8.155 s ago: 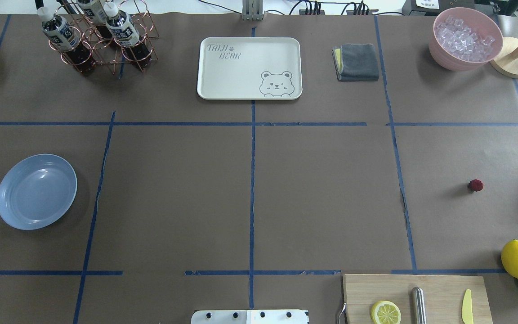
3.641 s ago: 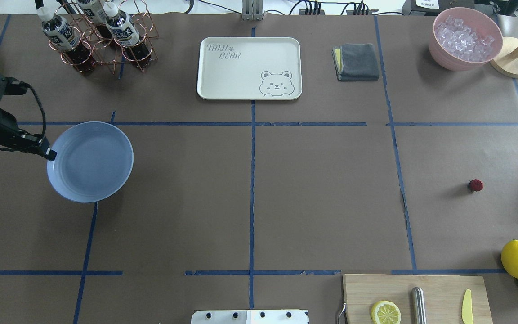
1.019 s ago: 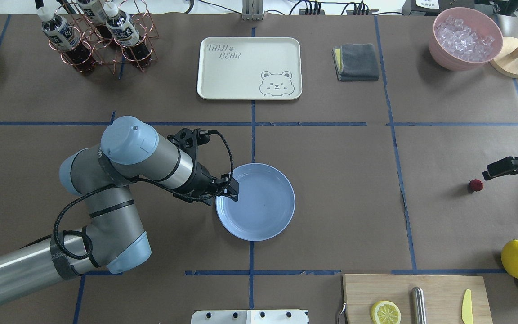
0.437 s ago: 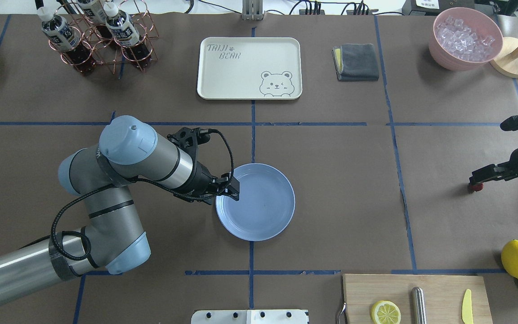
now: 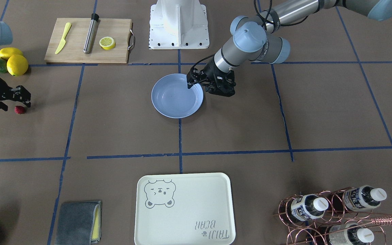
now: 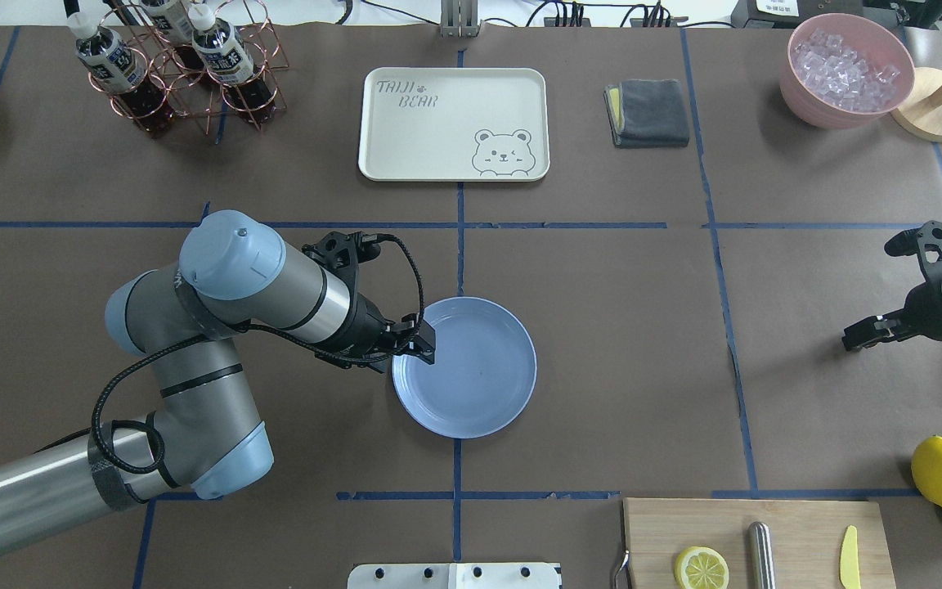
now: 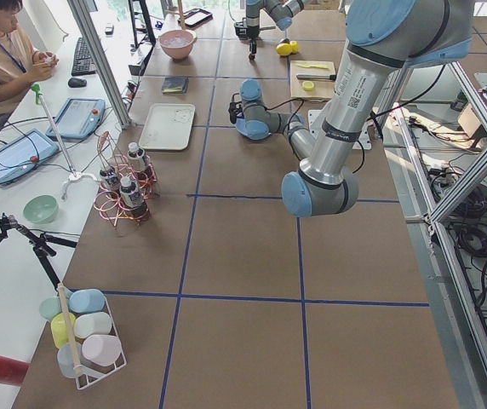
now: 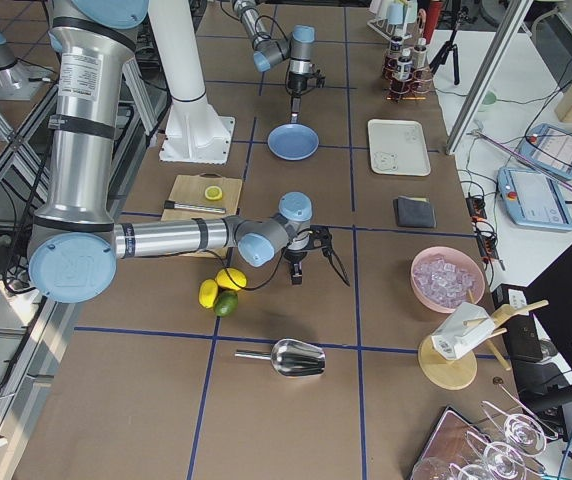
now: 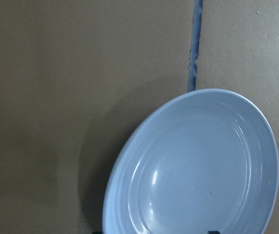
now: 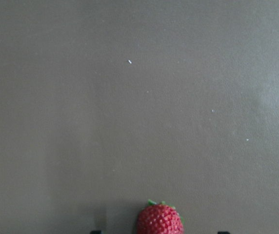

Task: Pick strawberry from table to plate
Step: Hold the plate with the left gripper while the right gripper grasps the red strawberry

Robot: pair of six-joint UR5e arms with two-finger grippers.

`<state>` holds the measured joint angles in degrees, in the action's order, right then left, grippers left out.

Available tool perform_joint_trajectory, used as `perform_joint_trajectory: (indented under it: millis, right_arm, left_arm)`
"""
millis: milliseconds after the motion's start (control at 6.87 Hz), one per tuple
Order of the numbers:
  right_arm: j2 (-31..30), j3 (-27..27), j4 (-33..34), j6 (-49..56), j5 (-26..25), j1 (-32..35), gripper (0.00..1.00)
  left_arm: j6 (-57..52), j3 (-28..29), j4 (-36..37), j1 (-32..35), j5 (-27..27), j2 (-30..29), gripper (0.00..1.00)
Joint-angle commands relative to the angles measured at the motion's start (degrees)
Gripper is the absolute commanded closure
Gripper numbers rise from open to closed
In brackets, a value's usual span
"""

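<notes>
The right end effector [image 6: 862, 334], fingers apart, has dropped over the strawberry [image 5: 19, 109]; the left end effector [image 6: 424, 349] clamps the plate [image 6: 512, 335], so the grasp looks next

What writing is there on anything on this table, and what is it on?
"TAIJI BEAR", with a small paw mark: on the cream tray, next to a bear drawing.
Labels on the bottles in the wire rack: printed, but too small to read.
Label on the left arm: too blurred to read.
</notes>
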<state>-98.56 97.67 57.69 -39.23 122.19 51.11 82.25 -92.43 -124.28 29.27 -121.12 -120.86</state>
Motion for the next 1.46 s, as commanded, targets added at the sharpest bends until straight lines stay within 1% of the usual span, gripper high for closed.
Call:
perform_joint_trajectory:
  millis: [0,146,437,583,728,1019,1165,1311]
  right_arm:
    - [0.82,-0.82,0.05,0.03,-0.20,-0.39,0.17]
    - [0.82,-0.82,0.05,0.03,-0.20,-0.39,0.29]
    - [0.91,-0.82,0.05,0.47,-0.28,-0.39,0.72]
    - [0.91,-0.47,0.05,0.56,-0.28,-0.31,0.98]
    - [1.00,0.14,0.05,0.56,-0.55,-0.31,1.00]
    - [1.96,5.04,0.66,-1.54,-0.64,-0.39,1.00]
    - [4.66,6.55,0.76,-10.60,-0.29,-2.74,1.00]
    - [10.08,7.17,0.84,-25.31,-1.50,-7.81,1.00]
  left_arm:
    - [0.01,-0.03,0.00,0.00,0.62,0.01,0.21]
    - [0.10,-0.03,0.00,0.00,1.84,0.01,0.21]
    - [0.19,-0.03,0.00,0.00,1.94,0.01,0.21]
    - [0.27,-0.03,0.00,0.00,1.94,0.01,0.21]
    - [0.28,-0.20,0.00,0.09,1.94,0.01,0.21]
    - [0.19,-3.70,0.00,0.09,1.94,2.47,0.21]
    - [0.27,-4.41,0.09,0.26,2.03,2.47,0.21]
    - [0.19,-7.38,0.18,0.87,1.86,4.30,0.21]
